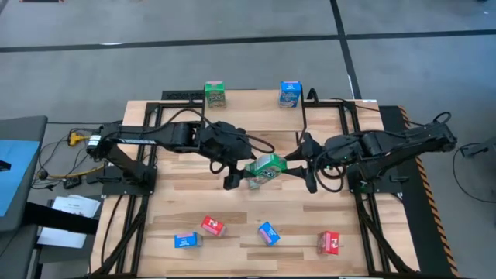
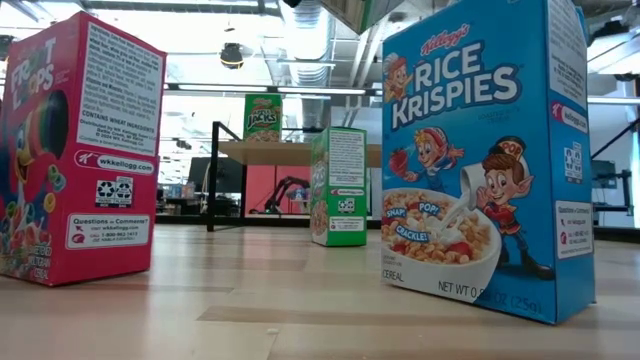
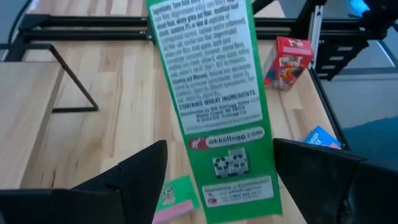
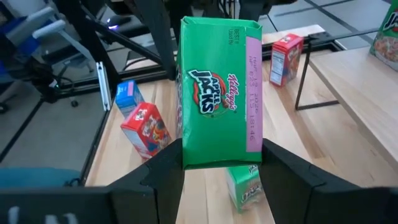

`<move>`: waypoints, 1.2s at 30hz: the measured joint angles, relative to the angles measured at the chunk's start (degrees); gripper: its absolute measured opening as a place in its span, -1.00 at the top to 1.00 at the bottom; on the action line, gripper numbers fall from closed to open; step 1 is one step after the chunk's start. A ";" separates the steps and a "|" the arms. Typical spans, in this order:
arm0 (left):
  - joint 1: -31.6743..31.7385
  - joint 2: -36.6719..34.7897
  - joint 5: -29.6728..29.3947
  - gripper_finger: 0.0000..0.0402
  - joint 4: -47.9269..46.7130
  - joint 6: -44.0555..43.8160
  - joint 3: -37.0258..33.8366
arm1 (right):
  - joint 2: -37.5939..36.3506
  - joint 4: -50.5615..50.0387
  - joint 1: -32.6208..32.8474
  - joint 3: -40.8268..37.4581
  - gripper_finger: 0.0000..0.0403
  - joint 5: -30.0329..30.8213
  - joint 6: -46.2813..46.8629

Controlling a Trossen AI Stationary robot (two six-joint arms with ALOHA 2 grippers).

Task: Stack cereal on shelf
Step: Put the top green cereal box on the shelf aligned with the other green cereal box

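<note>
A green cereal box point(image 1: 268, 166) hangs in the air over the table's middle, with my right gripper point(image 4: 221, 155) shut on it from the right. My left gripper point(image 3: 217, 155) is open. Its fingers stand on either side of the box's other end, and a gap shows beside at least one of them. A second green box point(image 4: 245, 186) stands on the table beneath. The shelf point(image 1: 252, 105) spans the far side, with a green box point(image 1: 215, 94) and a blue box point(image 1: 289, 93) standing on it. My right gripper pinches the green box between its two fingers at the end nearest that arm point(image 4: 189, 155), one finger on each of two opposite faces. The fingers come from the table's right, slanting slightly down, along the box's length. The box is lifted clear and reaches out toward my left gripper.
Near the front edge four boxes lie or stand apart: blue point(image 1: 186, 240), red point(image 1: 212, 226), blue point(image 1: 268, 232), red point(image 1: 330, 242). In the low view a red box point(image 2: 70, 150) and a blue one point(image 2: 480, 160) stand close. A green box stands between them and the shelf.
</note>
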 joint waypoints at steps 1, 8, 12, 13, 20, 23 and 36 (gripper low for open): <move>0.00 0.36 0.37 -0.38 -0.10 0.01 0.00 | 0.00 -0.08 0.00 0.00 -0.04 0.01 0.01; 0.17 1.35 3.79 -0.38 1.01 1.70 0.00 | -0.02 0.47 0.00 0.00 -0.04 0.04 0.08; 0.11 1.38 3.91 -0.38 0.80 5.34 0.00 | -0.02 0.61 0.00 0.00 -0.04 0.05 0.17; 0.09 1.38 3.92 -0.38 0.81 5.63 0.00 | -0.02 0.67 0.00 0.00 -0.04 0.07 0.17; 0.09 1.38 3.11 -0.36 0.94 5.43 0.00 | -0.02 0.65 -0.02 0.00 -0.04 0.11 0.18; 0.09 1.38 3.20 -0.29 0.94 5.05 0.00 | -0.02 0.63 -0.04 0.00 -0.04 0.17 0.20; 0.09 1.38 4.34 0.08 0.95 4.90 0.00 | -0.02 0.61 -0.04 0.00 -0.04 0.23 0.20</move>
